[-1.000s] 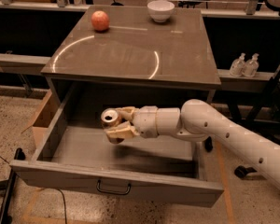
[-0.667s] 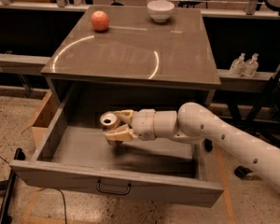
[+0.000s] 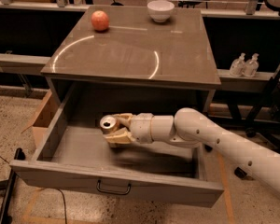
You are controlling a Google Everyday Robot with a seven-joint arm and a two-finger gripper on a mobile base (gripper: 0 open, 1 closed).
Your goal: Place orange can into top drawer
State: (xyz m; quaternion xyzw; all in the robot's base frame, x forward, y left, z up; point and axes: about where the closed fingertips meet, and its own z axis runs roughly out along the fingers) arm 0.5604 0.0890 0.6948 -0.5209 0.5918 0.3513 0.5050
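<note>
The top drawer (image 3: 116, 185) of the grey cabinet is pulled fully open, its dark handle at the front. My white arm reaches in from the right. My gripper (image 3: 115, 129) is opening around the orange can (image 3: 109, 124), which stands upright with its silver top and pull-tab opening showing. The can is low inside the drawer, left of its middle, close above or on the drawer floor; I cannot tell whether it touches.
On the cabinet top (image 3: 130, 50) an orange-red fruit (image 3: 100, 20) sits at the back left and a white bowl (image 3: 160, 10) at the back middle. A cardboard box (image 3: 41, 120) stands left of the drawer. Two white bottles (image 3: 244, 65) stand on a ledge at the right.
My gripper with the can has moved a little to the left and slightly lower inside the drawer. The drawer, fruit and bowl have not moved.
</note>
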